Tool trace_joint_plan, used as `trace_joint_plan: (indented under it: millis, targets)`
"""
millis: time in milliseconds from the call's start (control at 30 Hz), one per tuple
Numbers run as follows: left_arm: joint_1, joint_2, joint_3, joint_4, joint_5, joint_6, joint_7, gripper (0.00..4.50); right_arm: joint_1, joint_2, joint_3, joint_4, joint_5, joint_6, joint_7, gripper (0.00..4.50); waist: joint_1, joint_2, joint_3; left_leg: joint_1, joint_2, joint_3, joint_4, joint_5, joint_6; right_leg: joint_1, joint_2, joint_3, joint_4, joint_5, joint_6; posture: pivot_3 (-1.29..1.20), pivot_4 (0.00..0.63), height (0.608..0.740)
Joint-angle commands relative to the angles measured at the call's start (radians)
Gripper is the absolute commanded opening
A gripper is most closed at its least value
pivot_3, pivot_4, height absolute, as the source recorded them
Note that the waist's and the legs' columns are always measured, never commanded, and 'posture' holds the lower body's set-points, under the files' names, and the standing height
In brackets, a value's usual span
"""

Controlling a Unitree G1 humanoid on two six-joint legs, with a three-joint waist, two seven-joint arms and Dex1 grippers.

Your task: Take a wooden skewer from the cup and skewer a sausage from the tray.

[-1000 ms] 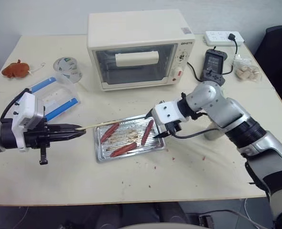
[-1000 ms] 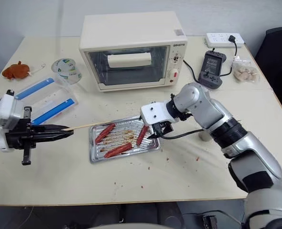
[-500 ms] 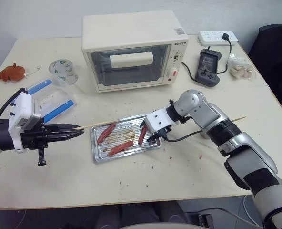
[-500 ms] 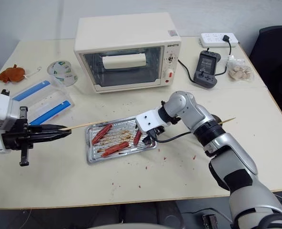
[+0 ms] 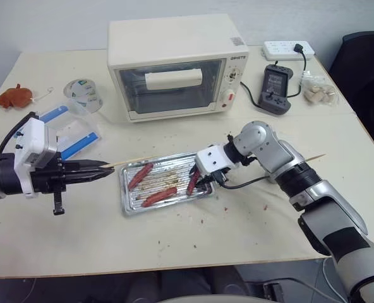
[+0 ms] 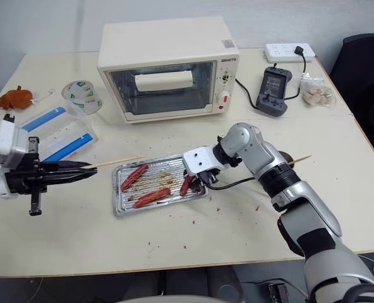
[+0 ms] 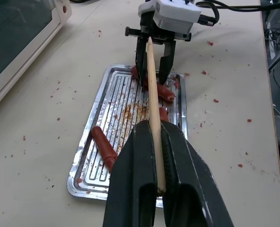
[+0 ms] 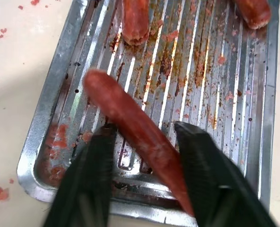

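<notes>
A cream bench [image 5: 174, 246] is shown carrying a silver ridged tray [image 5: 131, 206] stained with brown grease, in which three sausages are seen. The left end effector [image 5: 105, 170] is closed on a wooden skewer [image 5: 125, 163], which is held roughly level with its free tip pointing toward the tray; in the left wrist view the skewer [image 7: 153, 94] is seen clamped between the two black fingers [image 7: 135, 189]. The right end effector [image 5: 201, 182] is lowered into the tray's right end, its fingers [image 8: 90, 175] placed on either side of the sausage [image 8: 137, 137] with a gap on each side, so that a firm grip cannot be confirmed. Two further sausages [image 5: 141, 175] are seen lying toward the tray's left and middle. Behind the tray stands a cream toaster oven [image 5: 174, 63]; a dark label at its upper right corner is too small to be read. A roll of clear tape with green print [image 5: 83, 95], a clear box with blue clips [image 5: 73, 129], a white power strip [image 5: 289, 49] and a dark handheld device [image 5: 277, 89] are also seen on the bench.
</notes>
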Motion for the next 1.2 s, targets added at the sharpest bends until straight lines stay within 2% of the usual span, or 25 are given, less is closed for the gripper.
trace_joint_plan:
  millis: [33, 467, 600, 833, 1000, 1200]
  targets:
    - [-0.011, 0.003, 0.015, -0.011, -0.013, -0.017, 0.002, 0.0, 0.023, -0.004, -0.009, -0.032, -0.013, 0.026, 0.016, 1.23, 0.0, 0.0, 0.0, 0.0, 0.0, 0.0, 0.0, 0.0, 0.0, 0.0, 0.0, 0.0, 0.0, 0.0, 0.0, 0.0, 0.15, 0.74]
    - [-0.033, -0.002, -0.019, 0.01, -0.004, -0.04, 0.003, 0.0, 0.043, -0.009, -0.018, -0.042, -0.024, 0.05, 0.025, 1.23, -0.001, 0.0, 0.0, 0.0, 0.0, 0.0, 0.0, 0.0, 0.0, 0.0, 0.0, 0.0, 0.0, 0.0, 0.0, 0.0, 0.15, 0.74]
    - [-0.042, -0.003, -0.028, 0.014, -0.003, -0.045, 0.002, 0.0, 0.049, -0.005, -0.02, -0.034, -0.03, 0.053, 0.017, 0.42, -0.001, 0.0, 0.0, 0.0, 0.0, 0.0, 0.0, 0.0, 0.0, 0.0, 0.0, 0.0, 0.0, 0.0, 0.0, 0.0, 0.15, 0.74]
    - [-0.078, -0.004, -0.072, 0.032, -0.004, -0.049, -0.01, 0.0, 0.025, -0.02, -0.051, -0.077, -0.001, 0.119, 0.05, 0.42, -0.001, 0.0, 0.0, 0.001, 0.0, 0.0, 0.0, 0.0, 0.0, 0.001, 0.0, 0.0, 0.001, 0.0, 0.0, 0.0, 0.15, 0.74]
    - [-0.146, 0.004, -0.137, 0.078, 0.012, -0.07, -0.045, 0.0, -0.044, -0.116, -0.131, -0.278, 0.104, 0.378, 0.165, 0.42, 0.006, 0.0, 0.0, -0.001, -0.001, 0.0, 0.001, 0.0, 0.0, 0.0, 0.0, 0.0, 0.001, 0.0, 0.0, 0.0, 0.15, 0.74]
    - [-0.233, 0.015, -0.202, 0.102, 0.001, -0.068, -0.11, 0.0, -0.117, -0.362, -0.164, -0.532, 0.317, 0.754, 0.201, 0.42, 0.011, 0.0, 0.0, -0.001, 0.0, -0.001, 0.001, 0.0, -0.001, 0.0, 0.0, -0.001, 0.001, -0.001, -0.001, 0.0, 0.15, 0.74]
